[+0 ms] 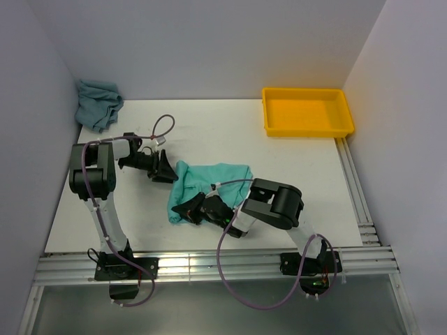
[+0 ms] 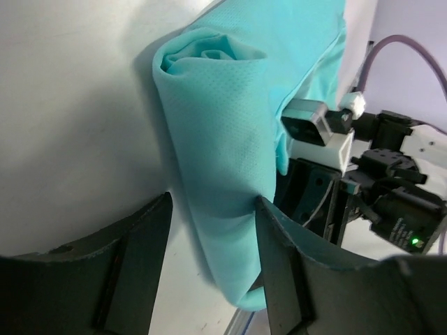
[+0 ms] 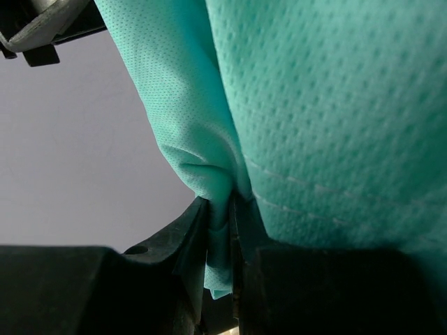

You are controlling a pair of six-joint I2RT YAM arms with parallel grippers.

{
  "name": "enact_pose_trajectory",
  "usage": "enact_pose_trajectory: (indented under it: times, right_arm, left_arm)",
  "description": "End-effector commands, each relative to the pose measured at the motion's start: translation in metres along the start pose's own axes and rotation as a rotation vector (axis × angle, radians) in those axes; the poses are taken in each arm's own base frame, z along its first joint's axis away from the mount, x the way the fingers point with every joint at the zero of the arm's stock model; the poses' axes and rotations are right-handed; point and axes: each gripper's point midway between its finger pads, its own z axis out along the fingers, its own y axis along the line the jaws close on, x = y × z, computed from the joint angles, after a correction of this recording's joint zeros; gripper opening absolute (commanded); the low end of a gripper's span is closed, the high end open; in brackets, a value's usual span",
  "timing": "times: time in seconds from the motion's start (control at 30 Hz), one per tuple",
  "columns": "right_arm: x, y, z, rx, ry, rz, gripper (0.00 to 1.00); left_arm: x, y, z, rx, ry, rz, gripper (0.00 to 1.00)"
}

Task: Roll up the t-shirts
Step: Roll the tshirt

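yellow tray (image 1: pixel 307 112) at far right table (image 1: pixel 230 132) corner, grey-teal t-shirt (image 1: pixel 98 103) bunched at far left corner, mint t-shirt (image 1: pixel 216 178) part-rolled mid-table, right gripper (image 3: pixel 220 209) pinching its fold, left gripper (image 2: pixel 213 216) spread at roll end

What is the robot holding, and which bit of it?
The right end effector pinches a bunched fold at the edge of the mint t-shirt. The left end effector stands open around the shirt's rolled part, not clamping it.
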Motion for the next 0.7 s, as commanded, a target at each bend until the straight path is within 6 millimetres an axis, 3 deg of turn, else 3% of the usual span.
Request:
enact_pose_trajectory:
  times: [0.0,0.17,0.33,0.37,0.4,0.53,0.57,0.67]
  right_arm:
    - [0.005,-0.017,0.003,0.055,0.002,0.064,0.09]
    - [0.002,-0.029,0.001,0.123,-0.014,0.048,0.09]
    - [0.0,-0.036,-0.007,0.183,-0.024,-0.004,0.14]
    - [-0.002,-0.046,-0.01,0.236,-0.031,-0.024,0.16]
    - [-0.002,-0.041,-0.013,0.245,-0.032,-0.044,0.18]
    - [-0.005,-0.049,-0.025,0.371,-0.055,-0.194,0.38]
    - [-0.01,-0.055,-0.03,0.414,-0.078,-0.223,0.41]
    - [-0.012,-0.047,-0.038,0.446,-0.098,-0.304,0.45]
  left_arm:
    - [-0.008,0.006,0.013,0.008,-0.003,0.023,0.57]
    - [-0.012,0.008,0.026,-0.054,0.008,0.036,0.43]
    - [-0.022,0.017,0.028,-0.154,-0.003,0.021,0.15]
    - [-0.025,0.017,0.027,-0.175,-0.016,-0.005,0.12]
    - [-0.028,0.019,0.026,-0.198,-0.026,-0.019,0.06]
    - [-0.032,0.032,0.02,-0.314,-0.061,-0.031,0.0]
    - [-0.033,0.032,0.019,-0.325,-0.066,-0.037,0.0]
    - [-0.032,0.039,0.017,-0.382,-0.074,-0.038,0.0]
